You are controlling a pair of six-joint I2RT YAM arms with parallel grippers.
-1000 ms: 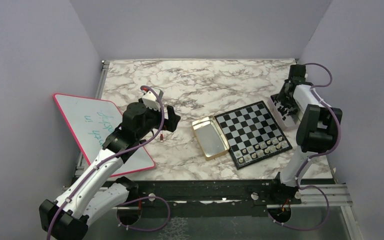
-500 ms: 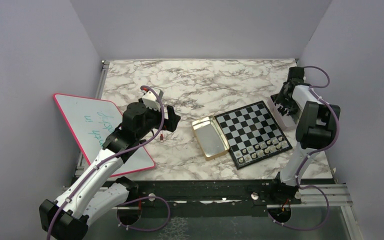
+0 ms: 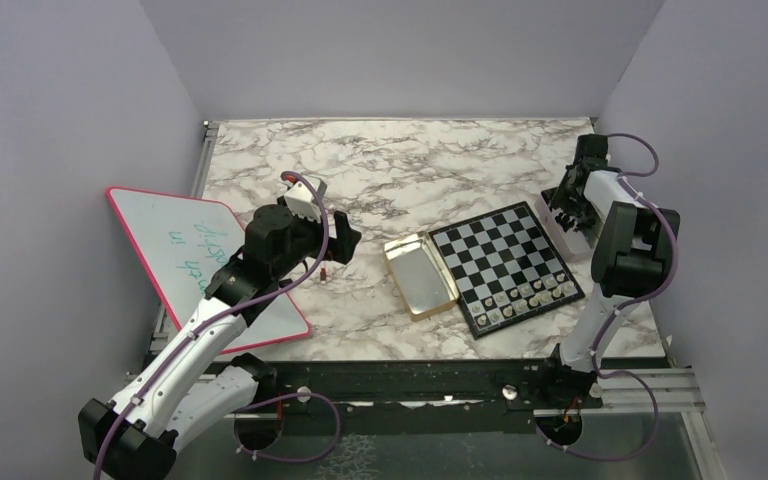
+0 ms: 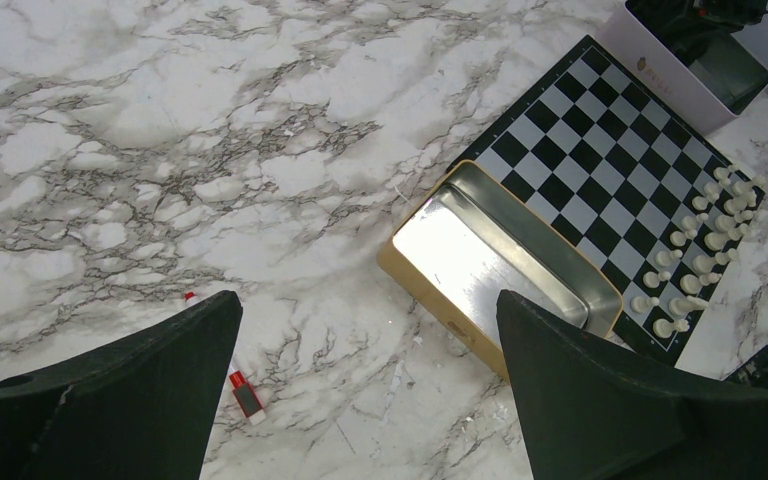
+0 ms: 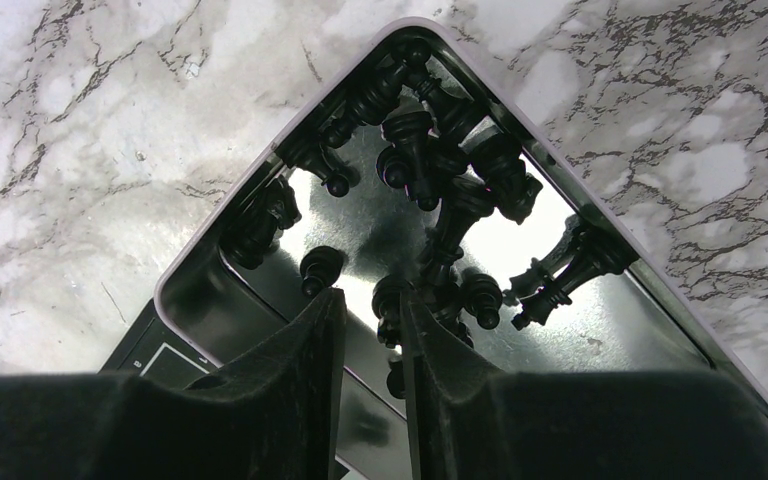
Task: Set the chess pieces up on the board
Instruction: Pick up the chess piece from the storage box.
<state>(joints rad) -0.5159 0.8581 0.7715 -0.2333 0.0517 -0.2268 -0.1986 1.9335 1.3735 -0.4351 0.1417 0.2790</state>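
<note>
We find the board (image 3: 495, 245) right of centre on the table (image 3: 390, 170), turned at an angle. The white pieces (image 3: 530, 295) stand upright in two rows along the board's near edge. The black pieces (image 5: 430, 160) lie heaped on their sides in a box (image 5: 620, 320) with a mirror-bright floor, just beside the board's far right edge.

The right hand (image 5: 373, 298) hangs over this box, pointing down into it. Its fingers (image 5: 290, 380) stand close together with a narrow gap. One black piece sits at the mouth of that gap; we cannot tell whether the hand is grasping it or only poised above it.

The left hand (image 3: 345, 240) is released, its jaws spread wide with nothing between them. It hovers above bare table left of the board. A small red object (image 4: 245, 395) lies on the table under it.

An open gold tin (image 4: 490, 265) lies against the board's left edge. A pink-rimmed whiteboard (image 3: 200, 260) rests at the table's left side, partly under the left arm
</note>
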